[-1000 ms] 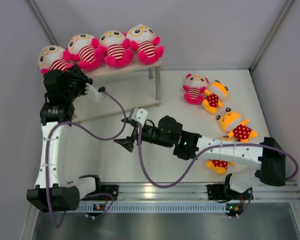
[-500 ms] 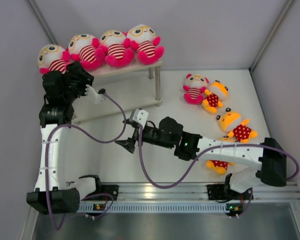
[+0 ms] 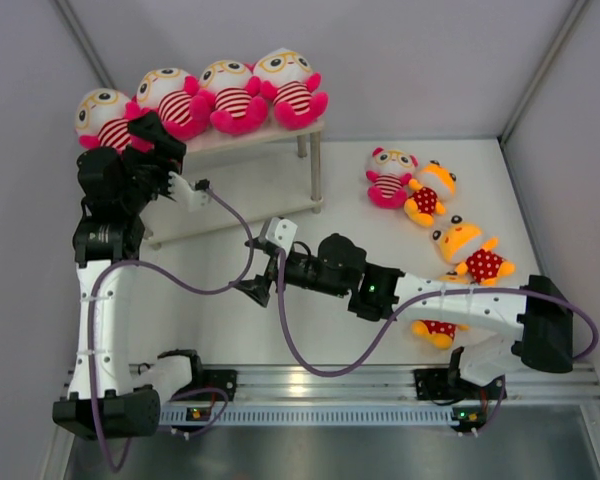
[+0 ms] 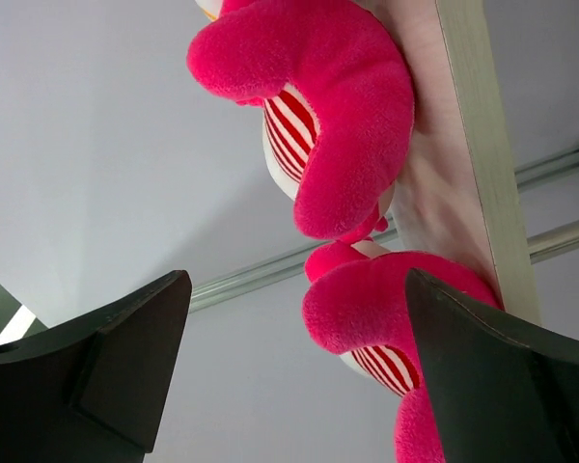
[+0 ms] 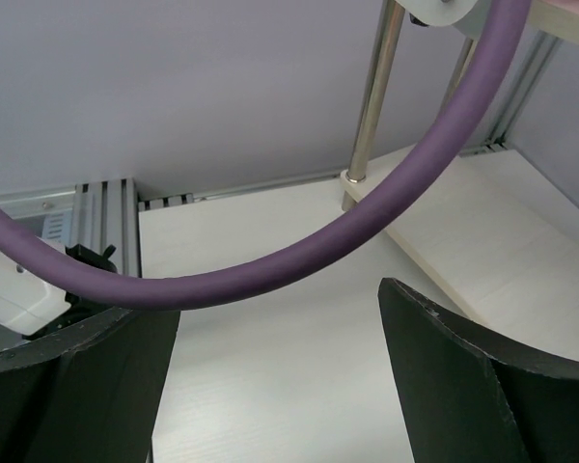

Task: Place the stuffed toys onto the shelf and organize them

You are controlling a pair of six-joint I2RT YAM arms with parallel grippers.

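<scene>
Several striped stuffed toys with pink limbs sit in a row on the shelf's top board (image 3: 280, 135), from the leftmost (image 3: 102, 115) to the rightmost (image 3: 290, 88). My left gripper (image 3: 152, 135) hangs open just in front of the leftmost one, holding nothing. In the left wrist view pink limbs and a striped belly (image 4: 352, 135) rest against the board edge (image 4: 468, 145), and a second toy (image 4: 386, 309) lies close to the right finger (image 4: 507, 386). On the table lie one striped toy (image 3: 388, 175) and orange toys (image 3: 428, 192) (image 3: 470, 252); a third orange toy (image 3: 438, 330) is partly under the right arm. My right gripper (image 3: 255, 290) stands open and empty.
The shelf's lower board (image 3: 230, 205) and a silver leg (image 3: 315, 170) stand behind the right gripper. A purple cable (image 5: 299, 251) loops across the right wrist view, in front of a shelf leg (image 5: 372, 96). Grey walls close in on the left, back and right.
The left gripper has opened and drawn back a little to the left. The right arm has hardly moved.
</scene>
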